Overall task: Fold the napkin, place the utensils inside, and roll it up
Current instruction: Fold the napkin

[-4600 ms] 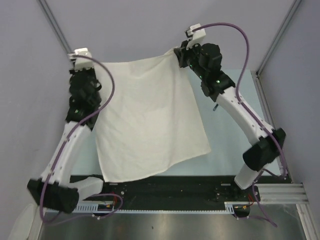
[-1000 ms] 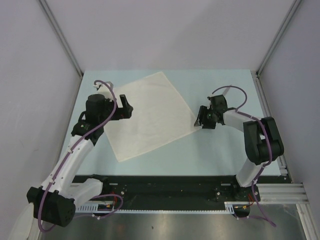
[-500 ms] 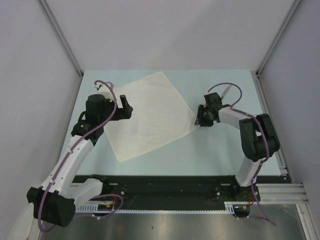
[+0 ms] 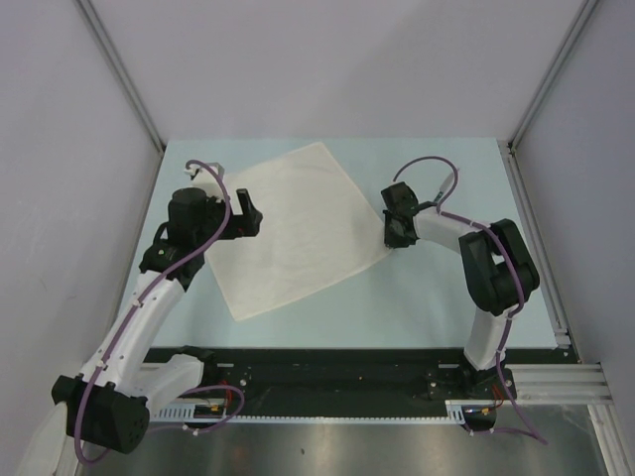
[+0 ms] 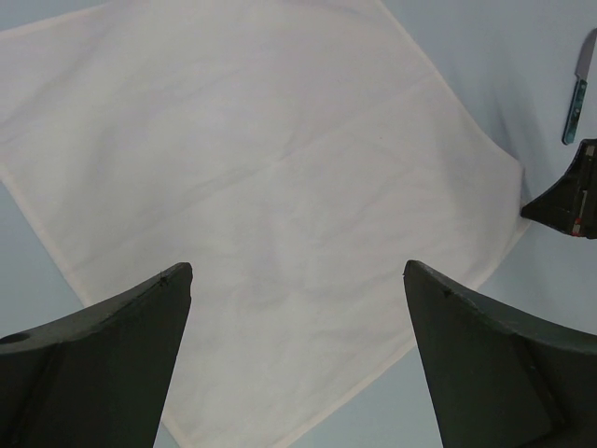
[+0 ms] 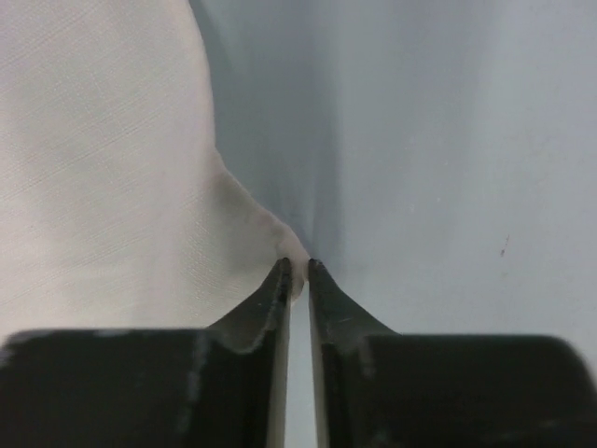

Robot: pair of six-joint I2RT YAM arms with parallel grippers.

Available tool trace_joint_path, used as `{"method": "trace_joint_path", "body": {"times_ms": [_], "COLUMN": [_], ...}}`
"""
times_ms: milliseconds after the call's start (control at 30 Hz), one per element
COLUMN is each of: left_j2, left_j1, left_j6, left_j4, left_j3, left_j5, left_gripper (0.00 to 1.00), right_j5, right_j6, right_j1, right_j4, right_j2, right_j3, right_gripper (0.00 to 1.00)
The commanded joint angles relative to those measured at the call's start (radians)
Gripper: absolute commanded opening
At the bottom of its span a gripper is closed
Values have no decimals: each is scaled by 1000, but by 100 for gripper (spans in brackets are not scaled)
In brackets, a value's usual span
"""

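Note:
The cream napkin (image 4: pixel 298 226) lies spread flat on the table, turned like a diamond. My left gripper (image 4: pixel 248 212) hovers over its left edge, fingers wide apart with only cloth below them (image 5: pixel 297 271). At the napkin's right corner my right gripper (image 4: pixel 391 236) is shut, and the corner of the napkin (image 6: pixel 93 168) is pinched between its tips (image 6: pixel 298 271). In the left wrist view, a knife (image 5: pixel 576 101) with a silver blade and bluish handle lies on the table beyond that corner, past the right gripper (image 5: pixel 564 198). I can also make the knife out in the top view.
The pale blue table (image 4: pixel 437 297) is walled by grey panels at left, right and back. A metal rail (image 4: pixel 541 248) runs along the right edge. The right arm's purple cable (image 4: pixel 422 164) loops above its wrist.
My right gripper has closed on the napkin's right corner and its arm has edged left toward the cloth. The left arm has moved down and let go of the napkin, which now lies flat on the table.

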Motion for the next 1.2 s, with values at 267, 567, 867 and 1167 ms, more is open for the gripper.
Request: {"method": "trace_joint_path", "body": {"times_ms": [267, 567, 867, 1167], "left_j2": [-34, -31, -34, -47], "left_j1": [2, 2, 2, 5], "left_j6": [35, 32, 28, 34], "left_j4": [7, 12, 18, 20], "left_j3": [1, -3, -6, -14], "left_j5": [-27, -24, -15, -30], "left_gripper": [100, 99, 100, 100], "right_j5": [70, 110, 198, 147], "right_j6": [-33, -59, -86, -77], "right_j1": [-30, -159, -251, -126], "right_j4": [-88, -120, -195, -249], "right_j2": [-13, -133, -228, -237], "right_j3": [-72, -122, -101, 163], "right_gripper": [0, 0, 0, 0]}}
